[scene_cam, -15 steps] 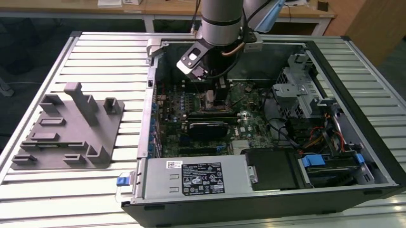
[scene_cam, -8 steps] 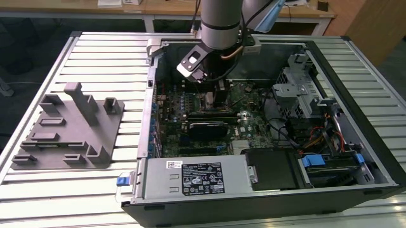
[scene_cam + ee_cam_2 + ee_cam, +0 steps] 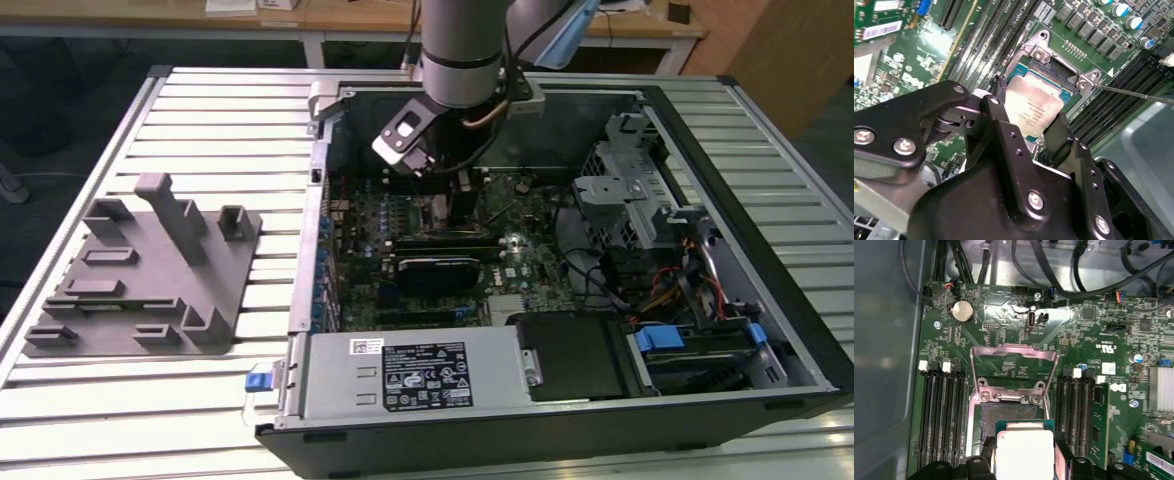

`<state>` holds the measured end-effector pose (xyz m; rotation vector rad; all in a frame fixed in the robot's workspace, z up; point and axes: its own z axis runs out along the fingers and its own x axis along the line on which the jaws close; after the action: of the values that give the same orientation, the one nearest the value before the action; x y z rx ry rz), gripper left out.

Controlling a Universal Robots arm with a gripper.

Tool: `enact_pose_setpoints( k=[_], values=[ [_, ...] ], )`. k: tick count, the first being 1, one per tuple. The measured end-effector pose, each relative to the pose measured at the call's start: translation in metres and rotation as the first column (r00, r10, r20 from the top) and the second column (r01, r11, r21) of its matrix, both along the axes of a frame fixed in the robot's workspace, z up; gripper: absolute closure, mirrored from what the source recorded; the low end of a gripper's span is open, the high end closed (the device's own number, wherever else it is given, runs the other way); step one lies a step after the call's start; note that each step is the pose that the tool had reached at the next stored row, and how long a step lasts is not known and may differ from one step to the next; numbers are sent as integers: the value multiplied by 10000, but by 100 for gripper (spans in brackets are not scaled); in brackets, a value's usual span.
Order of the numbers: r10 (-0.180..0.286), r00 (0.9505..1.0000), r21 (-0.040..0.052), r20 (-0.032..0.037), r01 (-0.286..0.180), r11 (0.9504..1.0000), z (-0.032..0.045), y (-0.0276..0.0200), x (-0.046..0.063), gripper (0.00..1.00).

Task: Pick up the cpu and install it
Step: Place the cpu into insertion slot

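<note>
End effector (image 3: 1026, 129) grips cpu (image 3: 1035, 106), lid printed, over socket (image 3: 1004, 416).

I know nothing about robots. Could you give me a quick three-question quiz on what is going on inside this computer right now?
1. True or false: the hand grips the cpu over the motherboard's socket.
2. Where does the grey plastic block with posts sit relative to the computer case? A) inside it; B) on the slatted table, to the exterior view's left of it; C) on top of it.
3. Fill in: in the first wrist view, the socket's metal retention frame stands flipped ____.

Key: 1 true; 2 B; 3 open.
</note>
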<state>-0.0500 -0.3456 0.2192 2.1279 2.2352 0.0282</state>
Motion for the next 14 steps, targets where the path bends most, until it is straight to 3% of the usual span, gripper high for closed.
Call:
enact_pose_setpoints(
  k=[14],
  values=[
    [-154, 9999, -3, -2, 154, 9999, -109, 15, 0, 45]
  ],
)
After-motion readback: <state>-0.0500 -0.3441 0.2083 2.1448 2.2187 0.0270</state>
